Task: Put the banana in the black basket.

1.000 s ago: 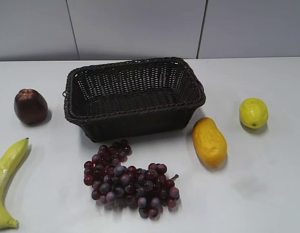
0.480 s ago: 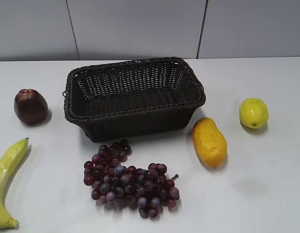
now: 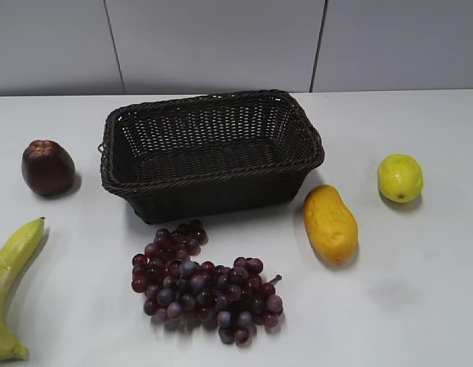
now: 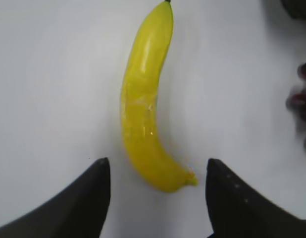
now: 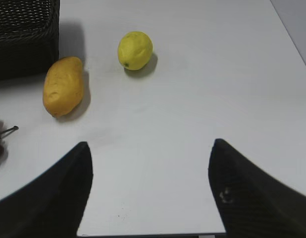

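The banana [image 3: 7, 283] lies on the white table at the front left edge of the exterior view, dark tip pointing away. In the left wrist view the banana [image 4: 143, 104] lies lengthwise ahead of my open left gripper [image 4: 157, 163], its stem end just between the fingertips, nothing held. The black basket [image 3: 210, 149] stands at the middle back, holding nothing that I can see; its corner shows in the right wrist view [image 5: 24, 34]. My right gripper [image 5: 150, 146] is open over bare table. Neither gripper shows in the exterior view.
A dark red apple [image 3: 47, 167] sits left of the basket. A bunch of purple grapes [image 3: 202, 281] lies in front of it. An orange-yellow mango [image 3: 330, 223] and a yellow lemon [image 3: 399, 177] lie to the right, also in the right wrist view [image 5: 63, 92].
In the exterior view the banana sits very slightly lower and further left in the frame than before. Everything else is unchanged.
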### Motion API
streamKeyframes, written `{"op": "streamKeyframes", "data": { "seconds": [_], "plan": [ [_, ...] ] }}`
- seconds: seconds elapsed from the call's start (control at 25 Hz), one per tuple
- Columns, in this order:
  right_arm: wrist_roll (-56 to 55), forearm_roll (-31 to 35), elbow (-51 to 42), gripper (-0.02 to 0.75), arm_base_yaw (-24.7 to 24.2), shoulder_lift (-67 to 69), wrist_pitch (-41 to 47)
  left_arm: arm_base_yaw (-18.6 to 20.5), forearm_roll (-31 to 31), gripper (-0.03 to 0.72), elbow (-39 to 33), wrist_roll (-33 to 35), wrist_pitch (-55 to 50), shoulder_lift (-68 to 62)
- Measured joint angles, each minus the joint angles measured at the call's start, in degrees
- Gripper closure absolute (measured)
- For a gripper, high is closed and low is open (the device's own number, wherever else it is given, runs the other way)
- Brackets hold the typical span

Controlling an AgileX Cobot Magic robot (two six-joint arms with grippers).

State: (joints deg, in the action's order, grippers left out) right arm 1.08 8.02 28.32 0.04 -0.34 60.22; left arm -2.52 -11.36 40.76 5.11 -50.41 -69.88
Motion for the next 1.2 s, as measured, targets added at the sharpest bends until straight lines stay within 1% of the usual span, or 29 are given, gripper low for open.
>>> {"op": "streamKeyframes", "data": {
  "seconds": [0.12, 0.2, 0.32, 0.4, 0.52, 0.84, 1.04, 1.12, 1.2],
  "plan": [
    [0.00, 0.00, 0.00, 0.155, 0.00, 0.00, 0.00, -0.41, 0.05, 0.089, 0.58, 1.45, 2.57, -5.22],
    [0.00, 0.00, 0.00, 0.155, 0.00, 0.00, 0.00, -1.46, 0.75, 0.089, 0.58, 2.69, 4.83, -9.26],
    [0.00, 0.00, 0.00, 0.155, 0.00, 0.00, 0.00, -3.10, 1.73, 0.071, 0.58, 3.93, 6.92, -12.99],
    [0.00, 0.00, 0.00, 0.155, 0.00, 0.00, 0.00, -4.68, 2.97, 0.044, 0.62, 4.32, 8.60, -16.10],
    [0.00, 0.00, 0.00, 0.155, 0.00, 0.00, 0.00, -5.55, 3.88, 0.028, 0.62, 4.44, 10.70, -18.89],
    [0.00, 0.00, 0.00, 0.155, 0.00, 0.00, 0.00, -5.61, 6.00, 0.025, 0.69, 4.50, 17.31, -23.48],
    [0.00, 0.00, 0.00, 0.155, 0.00, 0.00, 0.00, -5.61, 7.16, 0.025, 0.81, 4.45, 19.11, -27.30],
    [0.00, 0.00, 0.00, 0.155, 0.00, 0.00, 0.00, -5.61, 7.28, 0.036, 0.85, 4.43, 19.53, -28.73],
    [0.00, 0.00, 0.00, 0.155, 0.00, 0.00, 0.00, -5.61, 7.28, 0.074, 0.85, 4.37, 19.95, -29.77]
  ]
}}
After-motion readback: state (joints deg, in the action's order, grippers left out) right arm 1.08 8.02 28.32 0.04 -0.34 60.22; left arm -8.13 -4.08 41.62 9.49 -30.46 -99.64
